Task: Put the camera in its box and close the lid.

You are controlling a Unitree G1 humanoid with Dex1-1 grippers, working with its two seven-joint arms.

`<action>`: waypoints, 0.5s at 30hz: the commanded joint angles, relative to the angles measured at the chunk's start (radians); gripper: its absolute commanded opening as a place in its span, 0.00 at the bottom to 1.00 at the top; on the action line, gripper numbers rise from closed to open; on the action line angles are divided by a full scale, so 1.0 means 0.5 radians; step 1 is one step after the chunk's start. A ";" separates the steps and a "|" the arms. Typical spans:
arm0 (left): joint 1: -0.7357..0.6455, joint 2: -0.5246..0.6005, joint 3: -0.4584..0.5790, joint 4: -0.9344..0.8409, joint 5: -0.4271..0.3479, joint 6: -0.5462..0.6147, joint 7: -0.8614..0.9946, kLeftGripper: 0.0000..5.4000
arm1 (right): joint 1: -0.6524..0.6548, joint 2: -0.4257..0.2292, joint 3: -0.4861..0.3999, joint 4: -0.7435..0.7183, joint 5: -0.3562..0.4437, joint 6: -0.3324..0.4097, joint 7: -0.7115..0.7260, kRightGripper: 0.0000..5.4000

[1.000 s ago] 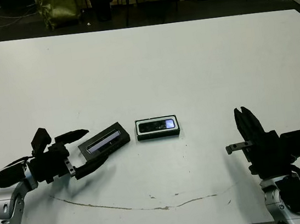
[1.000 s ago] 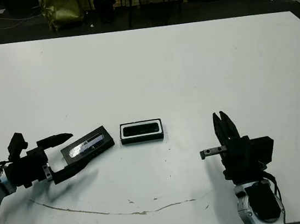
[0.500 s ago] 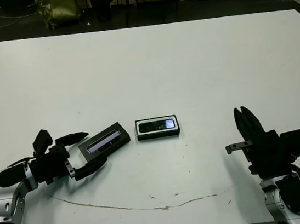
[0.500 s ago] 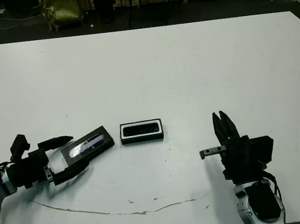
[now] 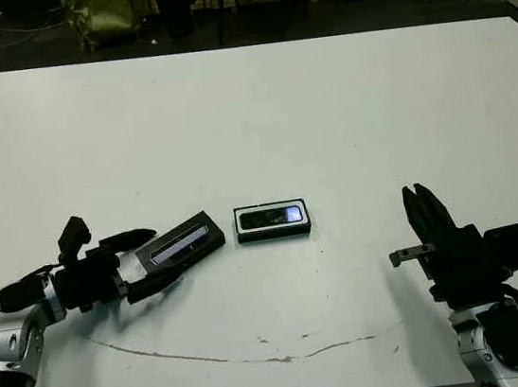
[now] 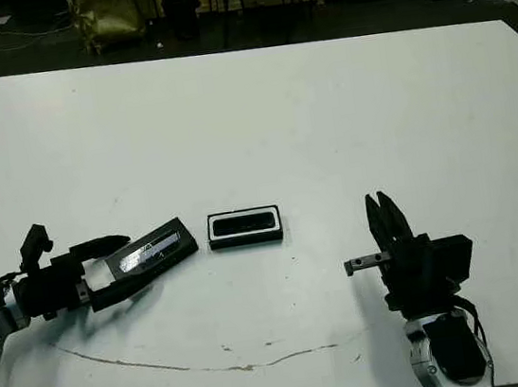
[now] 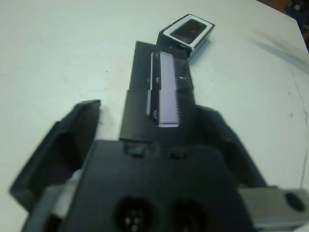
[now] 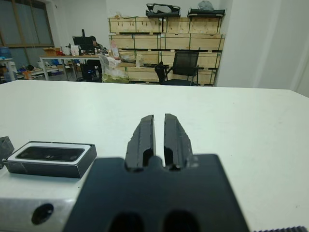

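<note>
My left claw [image 5: 146, 262] is spread wide around the near end of the lid [image 5: 181, 245], which lies flat toward the worktop's [image 5: 248, 109] left front; the camera [image 5: 273, 217] sits in the box [image 5: 273, 221] just beside it; my right claw [image 5: 423, 205] is pressed together, well apart, with bare worktop all round.

It looked like a workshop or a storeroom with desks. Wooden crates [image 8: 166, 33] were stacked along the back wall, with dark bags or cases on top. A black office chair [image 8: 186, 65] stood in front of them. A desk [image 8: 58, 60] off to one side held a screen and clutter. The robot worked at a big white table [image 5: 259, 117].
</note>
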 commanded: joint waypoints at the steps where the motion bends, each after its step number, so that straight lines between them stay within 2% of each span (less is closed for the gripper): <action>1: 0.006 0.059 -0.041 0.016 0.025 0.095 -0.091 0.65 | 0.029 -0.010 0.001 -0.010 -0.037 0.052 -0.033 0.00; 3: -0.029 0.137 -0.087 -0.076 -0.021 0.297 -0.236 0.56 | 0.024 -0.011 -0.005 0.015 -0.017 0.016 -0.014 0.00; 5: -0.049 0.272 -0.157 -0.279 0.053 0.360 -0.301 0.49 | 0.020 -0.012 -0.007 0.036 -0.022 -0.015 -0.008 0.00; 6: -0.075 0.325 -0.194 -0.320 0.110 0.277 -0.358 0.47 | 0.018 -0.011 -0.009 0.045 -0.020 -0.022 -0.007 0.00; 8: -0.144 0.397 -0.279 -0.318 0.234 0.157 -0.424 0.46 | 0.016 -0.001 -0.015 0.064 0.022 -0.039 0.011 0.00; 11: -0.224 0.479 -0.390 -0.319 0.420 0.116 -0.396 0.46 | 0.017 -0.001 -0.016 0.078 0.019 -0.053 0.005 0.00; 15: -0.253 0.530 -0.395 -0.456 0.446 0.166 -0.381 0.46 | 0.017 -0.009 -0.012 0.071 0.001 -0.036 -0.007 0.00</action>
